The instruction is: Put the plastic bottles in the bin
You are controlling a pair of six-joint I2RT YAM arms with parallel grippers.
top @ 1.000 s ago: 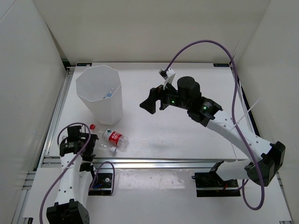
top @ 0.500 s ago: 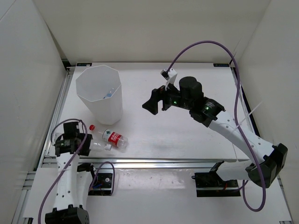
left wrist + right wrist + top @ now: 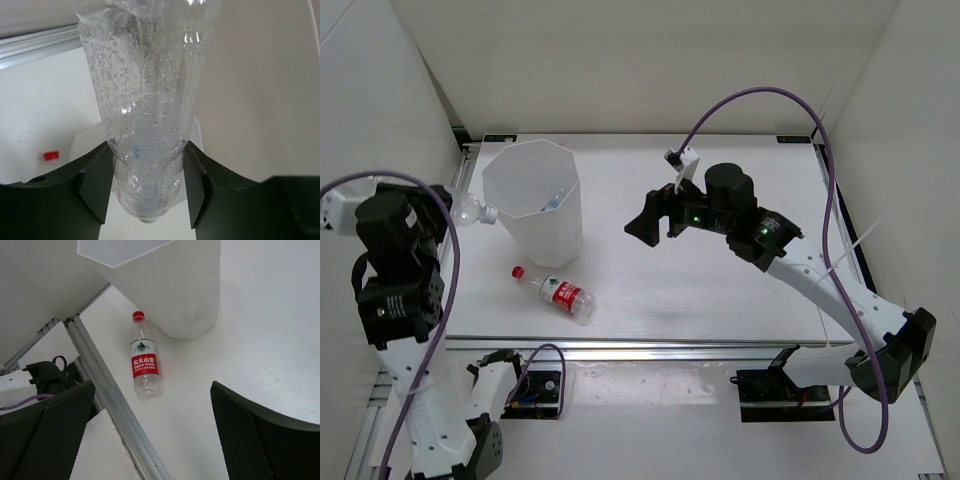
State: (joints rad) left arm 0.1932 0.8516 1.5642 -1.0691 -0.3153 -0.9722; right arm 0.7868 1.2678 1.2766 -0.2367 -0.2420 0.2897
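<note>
Left gripper [image 3: 146,177]: clamped on clear bottle [image 3: 147,100], upper left, beside bin [image 3: 558,232] rim.
Right gripper [image 3: 638,225]: wide apart, empty, centre.
Red-labelled bottle [image 3: 561,294]: lying lower left.
Count: three bottles, one bin.

Before you, the white table [image 3: 720,290] stretches flat between white walls, edged by an aluminium rail [image 3: 650,348] along its near side and another up its left side. The tall white bin [image 3: 548,238] stands upright on the table's back-left part. Just in front of its base, a red-labelled bottle [image 3: 560,293] lies on its side, red cap toward the left rail and its base toward the near rail. From the right wrist camera you see the same bottle close beside the bin's wall.
</note>
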